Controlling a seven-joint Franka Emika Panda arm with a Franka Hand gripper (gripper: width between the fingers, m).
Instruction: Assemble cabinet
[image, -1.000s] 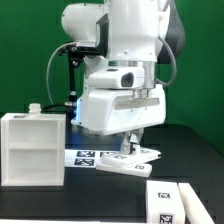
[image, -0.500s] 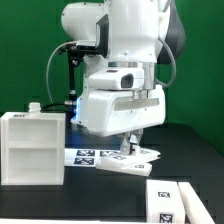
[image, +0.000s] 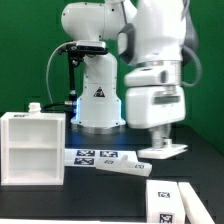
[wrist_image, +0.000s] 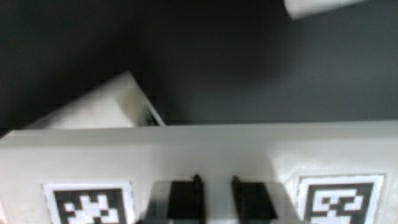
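The cabinet (image: 35, 148), a white box with open shelf compartments and a small knob on top, stands at the exterior view's left. My gripper (image: 160, 142) is far to its right, shut on a flat white tagged panel (image: 166, 150) held just above the table. In the wrist view my gripper (wrist_image: 214, 196) shows two dark fingers (wrist_image: 178, 198) close together on that panel (wrist_image: 214, 150), with a tag on either side of them.
The marker board (image: 98, 156) lies in front of the robot base. A second loose white panel (image: 125, 167) lies beside it, and a third tagged panel (image: 180, 200) lies at the front right. A white edge (wrist_image: 111, 105) shows beyond the held panel.
The arm has swung to the exterior view's right, carrying the white panel away from the marker board. The cabinet and the other panels have not moved.
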